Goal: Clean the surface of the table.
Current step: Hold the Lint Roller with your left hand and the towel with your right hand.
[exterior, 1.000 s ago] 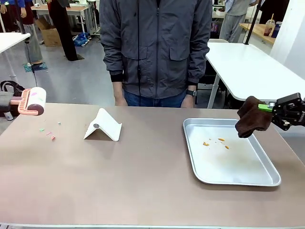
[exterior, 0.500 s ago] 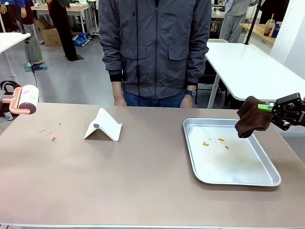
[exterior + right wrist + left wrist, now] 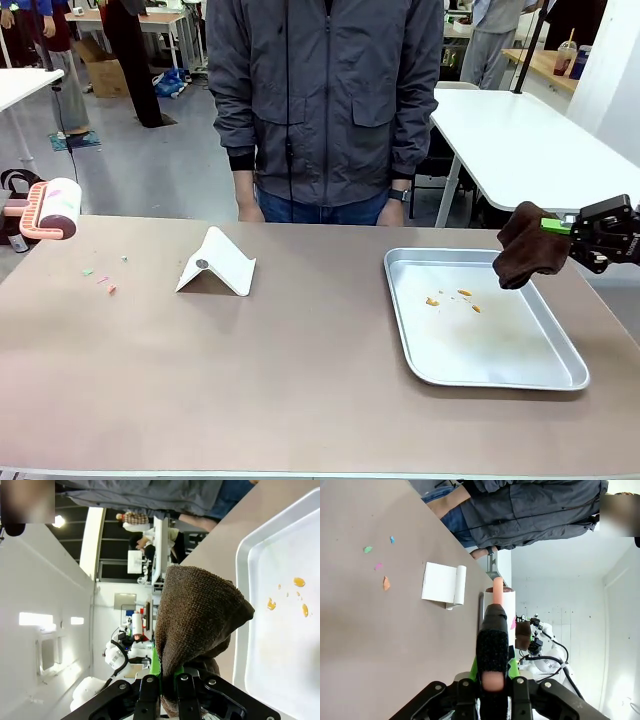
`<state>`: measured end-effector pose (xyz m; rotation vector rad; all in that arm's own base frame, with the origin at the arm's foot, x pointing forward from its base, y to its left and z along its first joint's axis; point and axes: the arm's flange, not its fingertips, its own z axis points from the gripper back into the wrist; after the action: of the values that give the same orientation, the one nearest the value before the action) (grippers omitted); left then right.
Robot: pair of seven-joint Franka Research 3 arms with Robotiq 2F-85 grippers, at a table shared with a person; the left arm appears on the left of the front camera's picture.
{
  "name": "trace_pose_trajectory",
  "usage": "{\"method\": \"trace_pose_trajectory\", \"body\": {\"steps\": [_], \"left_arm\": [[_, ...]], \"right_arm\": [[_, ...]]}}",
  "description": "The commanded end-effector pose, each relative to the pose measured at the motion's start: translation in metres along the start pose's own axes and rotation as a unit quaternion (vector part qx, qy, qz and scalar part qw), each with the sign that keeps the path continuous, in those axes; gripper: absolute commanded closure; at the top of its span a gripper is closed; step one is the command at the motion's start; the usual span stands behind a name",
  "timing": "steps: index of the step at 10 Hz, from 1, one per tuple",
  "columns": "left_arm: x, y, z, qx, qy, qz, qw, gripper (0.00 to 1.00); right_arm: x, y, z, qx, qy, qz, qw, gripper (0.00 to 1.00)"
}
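The taupe-brown table [image 3: 300,370] carries a few small coloured scraps [image 3: 100,278] near its far left corner. Above that corner hangs a lint roller [image 3: 55,210] with a pink handle and white roll. In the left wrist view my left gripper [image 3: 492,680] is shut on the roller's handle [image 3: 492,650], with the scraps [image 3: 380,565] on the table [image 3: 370,645] beyond it. At the right, my right gripper [image 3: 575,228] is shut on a dark brown cloth [image 3: 528,245], which hangs over the tray's far right corner. The right wrist view shows the cloth [image 3: 200,615] bunched between the jaws of the right gripper [image 3: 167,685].
A silver metal tray [image 3: 560,378] lies on the right half of the table with orange drops of sauce in it. A white folded stand [image 3: 215,263] sits left of centre. A person in a grey jacket [image 3: 330,90] stands at the far edge.
The lint roller has shifted a little to the left and up, then held still. The right gripper and the cloth have not moved.
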<state>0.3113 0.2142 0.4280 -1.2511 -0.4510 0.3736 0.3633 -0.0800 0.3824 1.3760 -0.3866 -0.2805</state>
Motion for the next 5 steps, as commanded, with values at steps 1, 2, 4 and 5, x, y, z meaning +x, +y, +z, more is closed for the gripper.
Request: {"method": "trace_pose_trajectory", "body": {"steps": [1, 2, 4, 5], "left_arm": [[-0.0002, -0.0011, 0.0026, -0.005, 0.007, -0.008, 1.000, 1.00], [-0.0002, -0.0011, 0.0026, -0.005, 0.007, -0.008, 1.000, 1.00], [-0.0002, -0.0011, 0.0026, -0.005, 0.007, -0.008, 1.000, 1.00], [-0.0002, -0.0011, 0.0026, -0.005, 0.007, -0.008, 1.000, 1.00]], "right_arm": [[0.0012, 0.0055, -0.0028, 0.000, -0.006, -0.001, 1.000, 1.00], [0.0012, 0.0055, -0.0028, 0.000, -0.006, -0.001, 1.000, 1.00], [0.0012, 0.0055, -0.0028, 0.000, -0.006, -0.001, 1.000, 1.00], [0.0012, 0.0055, -0.0028, 0.000, -0.006, -0.001, 1.000, 1.00]]}}
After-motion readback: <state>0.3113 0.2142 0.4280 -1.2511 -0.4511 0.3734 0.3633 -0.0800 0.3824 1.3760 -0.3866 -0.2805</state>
